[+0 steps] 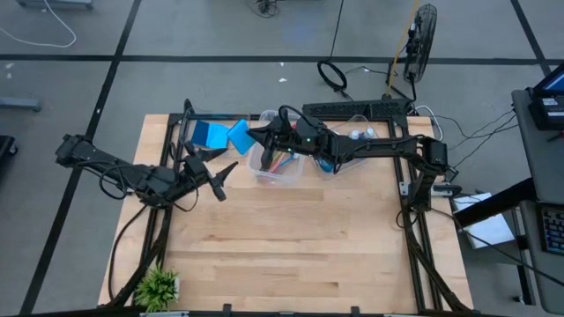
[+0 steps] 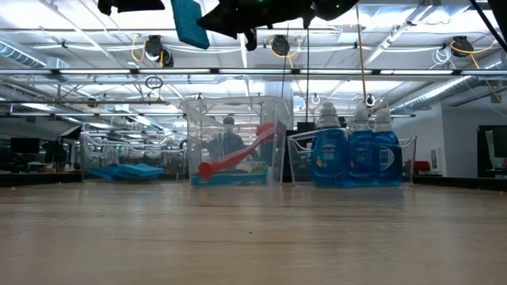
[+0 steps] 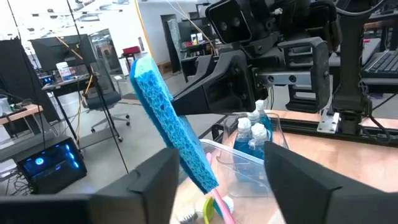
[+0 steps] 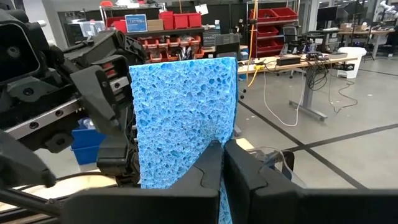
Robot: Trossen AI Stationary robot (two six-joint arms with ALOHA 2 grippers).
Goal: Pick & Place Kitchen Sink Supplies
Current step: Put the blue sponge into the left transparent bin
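Blue sponge point(image 4: 186, 118) hangs above the table, pinched at one edge by the right gripper point(image 4: 222, 163), whose jaws are clamped on it. Opposite, the left gripper point(image 3: 217, 180) stands with its fingers spread short of the sponge, to the left of a clear bin point(image 1: 275, 163) holding brushes.

Left end effector point(image 1: 222, 179) parted; right end effector point(image 1: 256, 134) clamped, raised.

Small green plant point(image 1: 159, 286) at table point(image 1: 291, 255) corner — clear bins point(image 2: 235, 142) behind
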